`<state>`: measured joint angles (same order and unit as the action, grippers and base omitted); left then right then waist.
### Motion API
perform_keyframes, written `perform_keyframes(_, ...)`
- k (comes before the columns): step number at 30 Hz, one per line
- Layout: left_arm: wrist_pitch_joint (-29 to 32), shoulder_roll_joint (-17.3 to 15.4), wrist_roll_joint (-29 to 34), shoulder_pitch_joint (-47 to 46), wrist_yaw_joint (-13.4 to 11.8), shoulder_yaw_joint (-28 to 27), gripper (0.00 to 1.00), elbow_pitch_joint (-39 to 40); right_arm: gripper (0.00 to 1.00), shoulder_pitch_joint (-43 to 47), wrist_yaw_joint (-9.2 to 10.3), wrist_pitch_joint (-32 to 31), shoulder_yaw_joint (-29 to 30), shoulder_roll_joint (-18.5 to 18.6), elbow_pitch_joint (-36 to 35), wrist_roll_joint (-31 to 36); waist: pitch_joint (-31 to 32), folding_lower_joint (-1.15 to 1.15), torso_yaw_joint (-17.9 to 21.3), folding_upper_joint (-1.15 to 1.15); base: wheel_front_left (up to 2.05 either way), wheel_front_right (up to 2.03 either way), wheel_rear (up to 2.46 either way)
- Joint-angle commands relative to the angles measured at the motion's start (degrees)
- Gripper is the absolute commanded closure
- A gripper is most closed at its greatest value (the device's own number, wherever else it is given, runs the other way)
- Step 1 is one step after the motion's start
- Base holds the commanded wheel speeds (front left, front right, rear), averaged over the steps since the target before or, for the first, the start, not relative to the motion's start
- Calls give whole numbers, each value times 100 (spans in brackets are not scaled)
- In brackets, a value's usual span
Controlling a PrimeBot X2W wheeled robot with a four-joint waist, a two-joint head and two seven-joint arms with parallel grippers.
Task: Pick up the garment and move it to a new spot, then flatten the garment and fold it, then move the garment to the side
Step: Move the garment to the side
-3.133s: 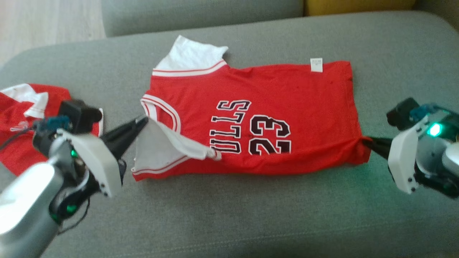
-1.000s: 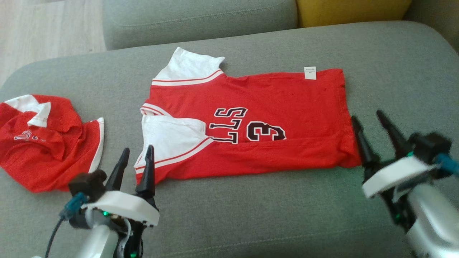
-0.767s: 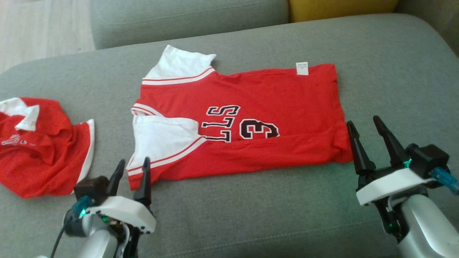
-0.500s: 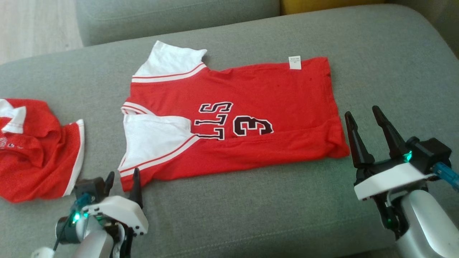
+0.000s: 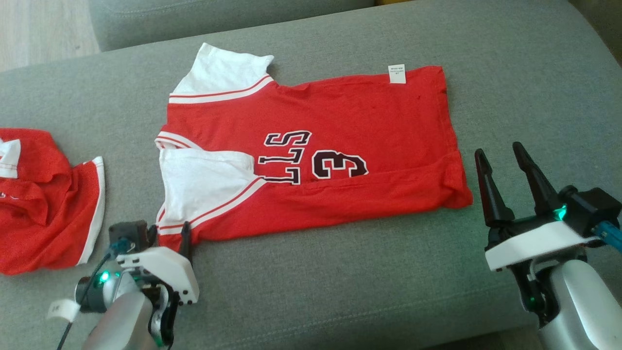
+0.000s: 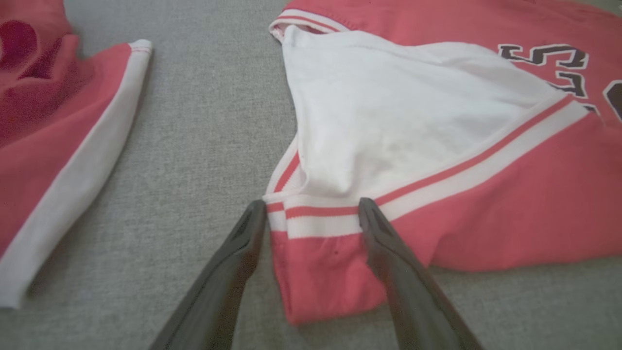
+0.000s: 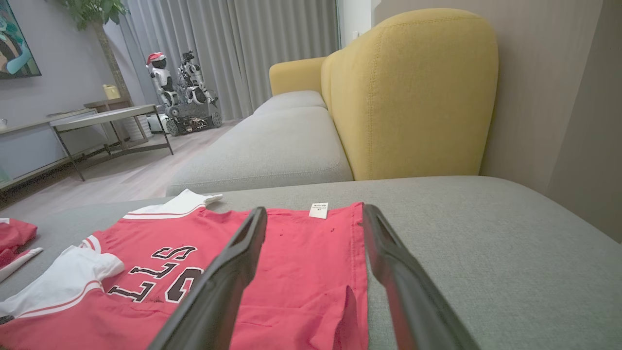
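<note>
One spread garment [image 5: 340, 112], one crumpled shirt [image 5: 43, 214]

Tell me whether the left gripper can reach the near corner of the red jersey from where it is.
Probably yes: the left gripper is open, its fingers straddle the near corner of the red jersey, and nothing else is in the way.

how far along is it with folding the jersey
Done: the jersey lies spread on the grey cushion, its near long edge already folded up over part of the lettering. In hand: the left gripper, jaws open, straddles the near shoulder corner; the right gripper is open beside the hem, not touching. Left: the remaining folds and moving it aside.
</note>
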<state>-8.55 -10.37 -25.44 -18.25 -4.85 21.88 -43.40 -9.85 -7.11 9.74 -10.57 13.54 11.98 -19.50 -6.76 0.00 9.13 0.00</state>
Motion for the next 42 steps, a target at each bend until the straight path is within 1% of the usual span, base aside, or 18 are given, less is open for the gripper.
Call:
perform_keyframes(1,65,-106,31,-220,47,-103,0,20,0,-1,-37,-40,-41,39,-180,34,4,0,-10,0,0,0,0)
perform_keyframes(2,109,-96,23,-232,108,-67,0,-33,0,8,-37,-61,-12,36,-163,46,9,0,-17,0,0,0,0)
perform_keyframes(3,146,-83,6,-245,169,-40,27,-77,0,15,-37,-76,15,30,-148,60,13,0,-25,0,0,0,0)
perform_keyframes(4,169,-71,-10,-260,225,-17,89,-109,0,19,-37,-88,39,22,-133,76,18,0,-32,0,0,0,0)
perform_keyframes(5,177,-61,-24,-274,276,2,100,-131,0,20,-37,-101,67,9,-116,91,22,0,-40,0,0,0,0)
perform_keyframes(7,134,-51,-53,-303,385,27,100,-139,0,20,-37,-142,124,-34,-71,131,24,0,-60,0,0,0,0)
perform_keyframes(11,-156,-59,-69,-369,431,1,100,-19,0,35,-37,-291,176,-157,54,223,22,0,-131,0,0,0,0)
perform_keyframes(17,-427,-78,-47,-400,394,-45,100,288,0,36,-37,-533,330,-319,320,334,19,0,-233,0,0,0,0)
perform_keyframes(19,-502,-77,-2,-382,358,-33,100,522,0,-3,-37,-647,499,-440,517,357,20,0,-308,0,0,0,0)
perform_keyframes(29,-387,-62,83,-272,285,162,100,1120,0,-292,-37,-855,987,-682,1268,694,8,0,-424,0,0,0,0)
perform_keyframes(37,-260,-126,89,-209,219,229,100,1446,0,-595,-37,-962,1165,-815,1823,575,-50,0,-454,0,0,0,0)
perform_keyframes(42,-207,-153,91,-201,186,264,100,1593,0,-790,-37,-967,1162,-807,2206,518,-118,0,-485,0,0,0,0)
